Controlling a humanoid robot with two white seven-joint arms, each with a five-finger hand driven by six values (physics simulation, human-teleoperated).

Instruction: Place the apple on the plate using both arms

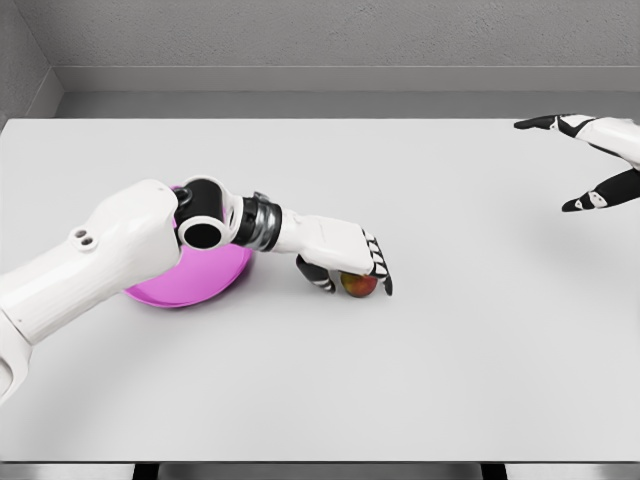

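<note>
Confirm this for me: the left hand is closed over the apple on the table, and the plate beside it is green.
Not quite. The left hand does cover the apple on the table, but the plate beside it is pink, not green. The head view shows it, partly hidden behind the left arm.

Left hand (345, 262) is covering the upper part of the apple (358, 285); a good part of it is showing under the fingers, so contact between palm and fruit is impossible to judge. Left forearm is hiding the plate (190, 285) at its 12 o'clock half, so the far rim and anything inside are staying unseen. Left arm is running off the frame at 8 o'clock, shoulder cut off. Right hand (590, 160) is getting clipped by the frame edge at 3 o'clock: only some dark-tipped fingers are showing, palm and arm are out of sight. Table (450, 380) front edge is showing at 6 o'clock.
</note>
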